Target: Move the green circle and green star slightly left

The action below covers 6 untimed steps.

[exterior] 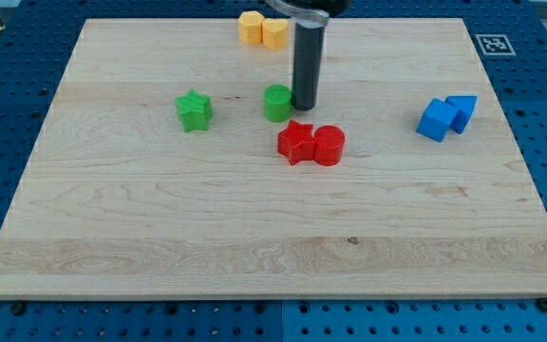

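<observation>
The green circle (276,103) sits near the board's middle, a little above centre. The green star (194,110) lies apart to its left. My tip (305,105) is on the board right beside the green circle's right side, touching or nearly touching it. The dark rod rises from there to the view's top.
A red star (295,142) and a red circle (329,145) lie touching just below my tip. Two yellow blocks (261,29) sit at the board's top edge. Two blue blocks (446,116) lie at the right. The wooden board (273,247) rests on a blue perforated table.
</observation>
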Each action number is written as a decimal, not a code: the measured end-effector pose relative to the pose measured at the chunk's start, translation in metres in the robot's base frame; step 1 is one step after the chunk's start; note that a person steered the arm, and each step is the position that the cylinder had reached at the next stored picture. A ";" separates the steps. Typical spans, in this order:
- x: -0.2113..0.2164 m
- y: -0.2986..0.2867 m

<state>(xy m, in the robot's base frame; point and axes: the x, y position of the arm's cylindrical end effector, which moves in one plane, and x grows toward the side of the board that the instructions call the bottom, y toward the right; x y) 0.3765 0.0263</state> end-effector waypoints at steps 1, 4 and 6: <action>0.003 -0.022; 0.014 -0.082; 0.020 -0.118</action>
